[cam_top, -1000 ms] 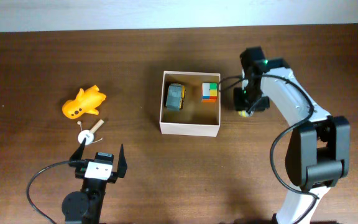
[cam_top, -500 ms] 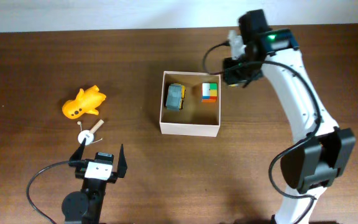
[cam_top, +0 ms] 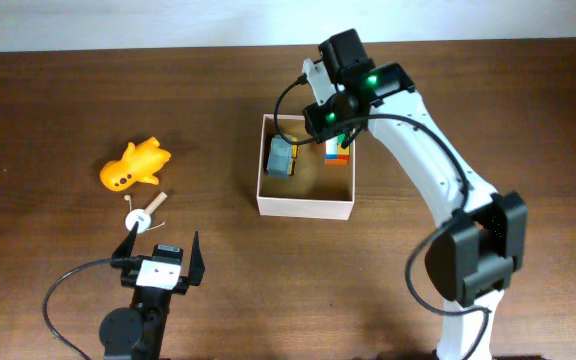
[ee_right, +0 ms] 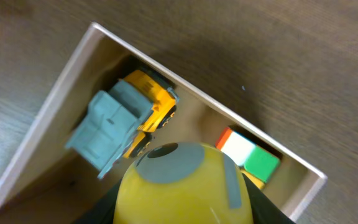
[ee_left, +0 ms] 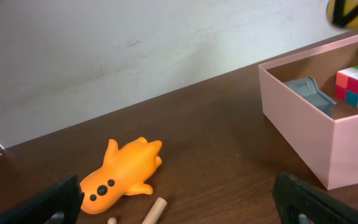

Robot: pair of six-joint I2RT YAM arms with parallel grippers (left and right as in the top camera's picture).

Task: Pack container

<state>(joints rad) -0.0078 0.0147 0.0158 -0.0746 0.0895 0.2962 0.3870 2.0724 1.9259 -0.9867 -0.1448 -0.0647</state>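
Note:
The container point(cam_top: 305, 207) is a square shallow box with pale pink walls, standing mid-table; it also shows in the left wrist view point(ee_left: 303, 130) and in the right wrist view point(ee_right: 48, 112). Inside lie a grey-blue and yellow toy truck point(cam_top: 282, 157) point(ee_right: 126, 121) and a multicoloured cube point(cam_top: 340, 152) point(ee_right: 247, 155). My right gripper point(cam_top: 320, 128) hangs over the container's far side, shut on a round yellow toy point(ee_right: 185, 186) with a grey patch. That toy also shows at the top right of the left wrist view point(ee_left: 351, 11). My left gripper point(cam_top: 160, 250) point(ee_left: 179, 199) stands open near the front left, holding nothing.
An orange animal toy point(cam_top: 135, 165) point(ee_left: 123, 171) lies left of the container. A small white rattle drum lies between it and my left gripper. The table's far edge meets a pale wall.
My right arm has risen from beside the container's right wall and swung left over the container, carrying the yellow toy. The left arm has not moved.

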